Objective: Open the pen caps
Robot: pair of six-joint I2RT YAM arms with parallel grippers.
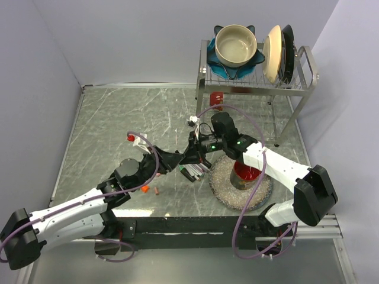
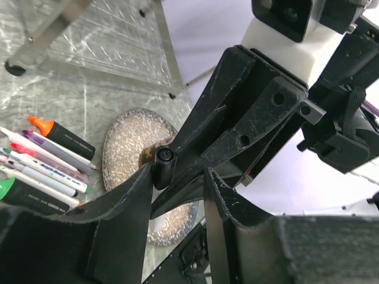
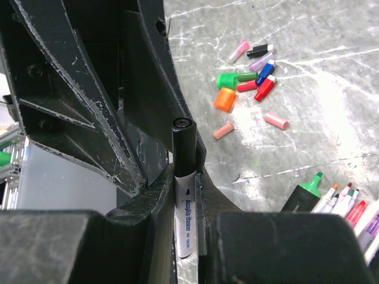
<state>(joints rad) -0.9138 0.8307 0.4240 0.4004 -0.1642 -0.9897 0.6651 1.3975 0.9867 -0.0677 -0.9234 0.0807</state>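
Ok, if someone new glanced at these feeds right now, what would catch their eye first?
The two grippers tip to tip mid-table: the right gripper clamps a white pen while the left gripper brackets its black cap. Next, the scatter of colourful loose caps on the table beside them, and the dish rack stacked with bowls and plates at the far right.

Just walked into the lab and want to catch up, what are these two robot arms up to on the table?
The right hand grips a white-barrelled marker pen with its black plastic cap on. The left hand has its fingers either side of that cap, seemingly not clamped yet. A scatter of loose coloured plastic caps and a pile of uncapped markers lie on the grey marbled table, so several pens are already opened.
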